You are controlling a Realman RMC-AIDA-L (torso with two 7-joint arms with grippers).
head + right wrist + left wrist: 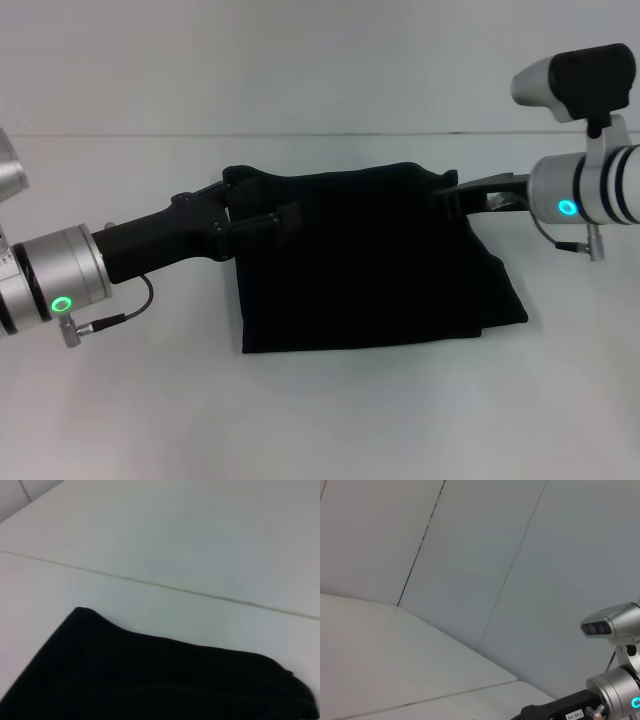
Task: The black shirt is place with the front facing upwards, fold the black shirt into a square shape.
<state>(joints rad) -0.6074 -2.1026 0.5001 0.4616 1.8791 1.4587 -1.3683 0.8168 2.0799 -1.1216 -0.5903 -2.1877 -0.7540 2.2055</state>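
**Fold nearly finished, both pincers at the far edge**

Judged from the lie of the cloth, well along: black shirt (370,265) already down to a compact, roughly square bundle at the middle of the white tabletop (320,420). No sleeves or hem trailing out, no lettering or label on show, only plain black cloth facing up. Probably the last fold in hand or just laid; remaining, at a guess, a release at the far right corner and perhaps a squaring of the right side.

Left pincer (262,212) at the far left corner of the bundle, one finger (270,222) reaching over the top of the cloth, another along the far edge; open above that corner, though black on black hides the gap. Right pincer (462,196) at the far right corner, touching or buried in the cloth; shut, but impossible to tell whether gripping.

Shape not quite true: far edge slightly humped and raised between the two pincers, near edge straight and flat, left side clean and upright, right side flaring outward toward the near right corner with a layered lip showing. In the right wrist view, thick rounded folded edge of the shirt (165,680) resting on the tabletop (150,540), soft and several layers deep.
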